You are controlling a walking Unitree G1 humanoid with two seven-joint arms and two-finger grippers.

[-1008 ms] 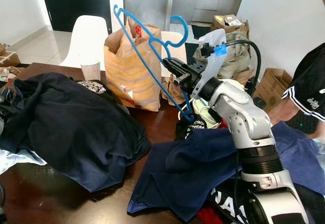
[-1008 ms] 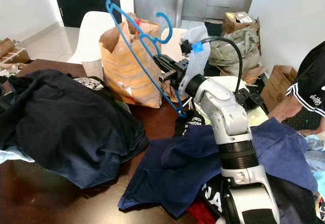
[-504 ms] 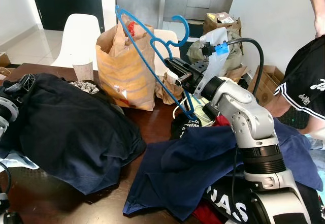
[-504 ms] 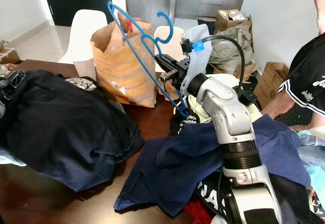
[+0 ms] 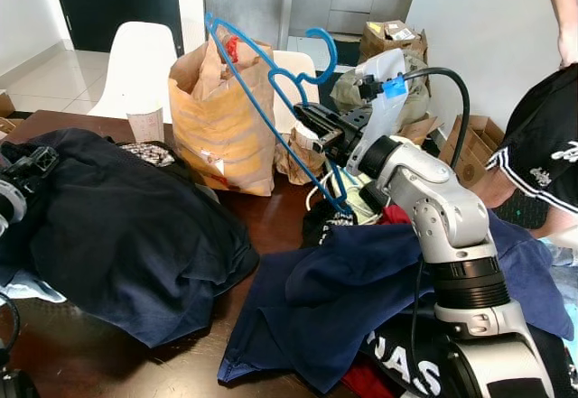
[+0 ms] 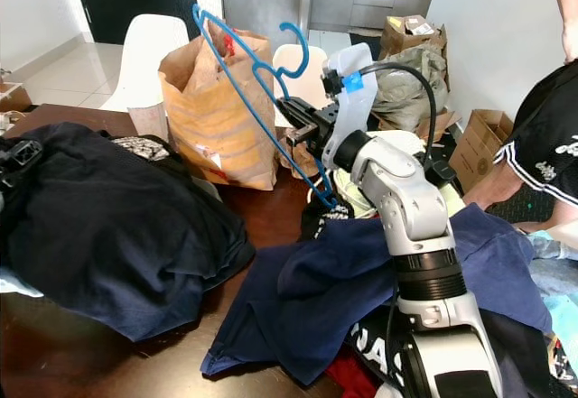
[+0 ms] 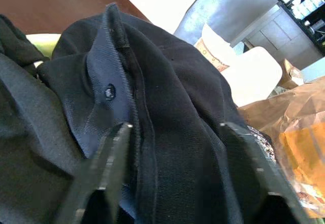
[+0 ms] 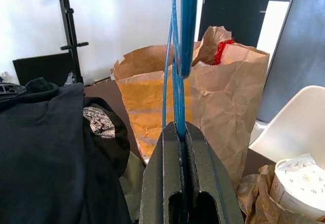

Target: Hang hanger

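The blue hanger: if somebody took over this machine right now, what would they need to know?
Right gripper is shut on the blue hanger, holding it up over the table beside the brown paper bag.
Left gripper is open, its fingers either side of a fold of the dark shirt heaped on the table.
Done: hanger picked up.
Left: hanging it; no rail or hook can be seen.

Blue hanger (image 5: pixel 271 82), brown and orange paper bag (image 5: pixel 221 123), navy shirt (image 5: pixel 126 226), white chair (image 5: pixel 135 69)
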